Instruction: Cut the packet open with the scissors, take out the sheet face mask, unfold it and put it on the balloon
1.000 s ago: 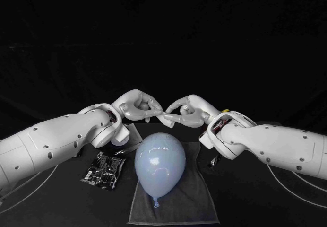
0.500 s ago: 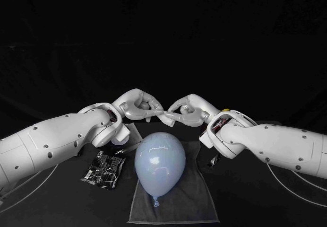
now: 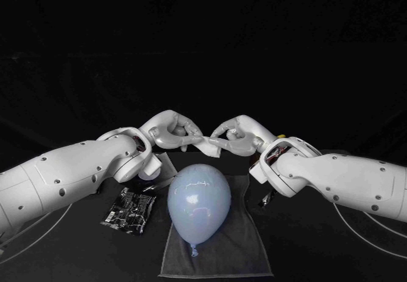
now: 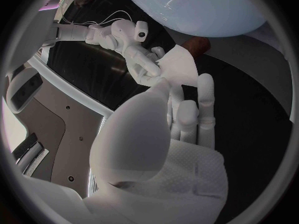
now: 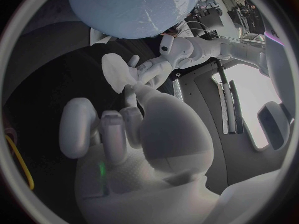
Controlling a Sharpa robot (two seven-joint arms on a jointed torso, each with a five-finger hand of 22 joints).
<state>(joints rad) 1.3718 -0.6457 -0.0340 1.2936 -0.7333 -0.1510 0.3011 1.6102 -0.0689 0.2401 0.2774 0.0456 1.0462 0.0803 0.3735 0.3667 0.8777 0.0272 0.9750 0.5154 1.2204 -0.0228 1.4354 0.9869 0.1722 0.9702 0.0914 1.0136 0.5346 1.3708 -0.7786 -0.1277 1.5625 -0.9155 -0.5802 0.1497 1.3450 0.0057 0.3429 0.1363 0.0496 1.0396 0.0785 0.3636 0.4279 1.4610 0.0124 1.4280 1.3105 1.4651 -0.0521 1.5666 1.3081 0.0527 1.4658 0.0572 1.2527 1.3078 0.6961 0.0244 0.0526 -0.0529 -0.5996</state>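
Observation:
Both hands meet above the far end of the balloon. My left hand (image 3: 174,132) and my right hand (image 3: 236,134) each pinch an edge of the folded white sheet mask (image 3: 209,148), which hangs between their fingertips. In the left wrist view the sheet mask (image 4: 181,67) spans from my left hand's fingers (image 4: 187,109) to the right hand (image 4: 140,59). The pale blue balloon (image 3: 199,198) lies lengthwise on a grey towel (image 3: 242,252), knot towards me. The black packet (image 3: 129,210) lies on the table left of the balloon, under my left forearm.
A thin metal item (image 3: 265,200), perhaps the scissors, pokes out from under my right forearm at the towel's right edge. A small pale object (image 3: 151,175) sits under my left wrist. Black table surrounds the towel.
My right hand has shifted slightly to the right, drawing the mask a little wider between the hands. The balloon and packet have not moved.

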